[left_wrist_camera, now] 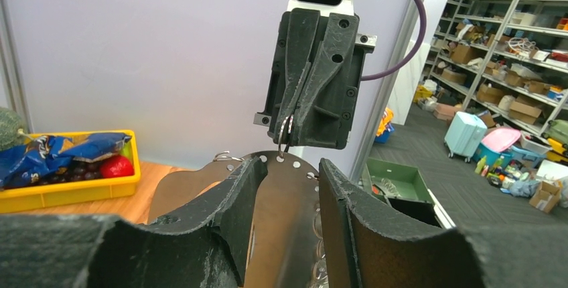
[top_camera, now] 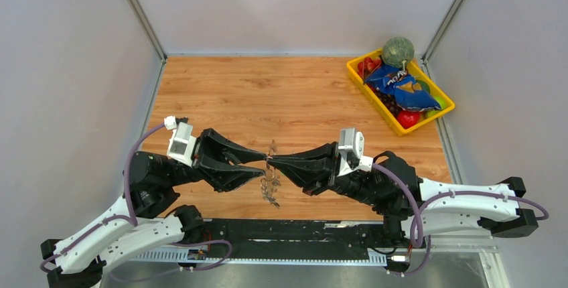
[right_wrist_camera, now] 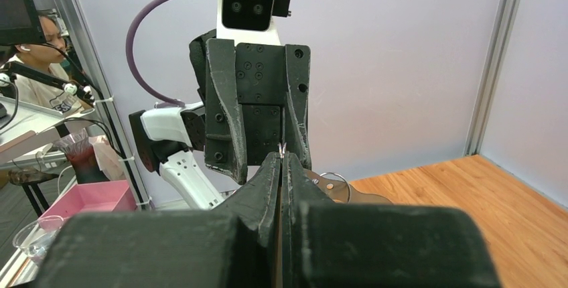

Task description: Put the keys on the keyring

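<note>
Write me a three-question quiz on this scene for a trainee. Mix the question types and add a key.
1. True or false: the right tool is shut.
2. Where on the table does the yellow bin stand? A) far right corner B) far left corner C) between the arm bases
3. In the left wrist view, what does the right tool pinch?
Key: 1 true; 2 A; 3 a small metal ring.
</note>
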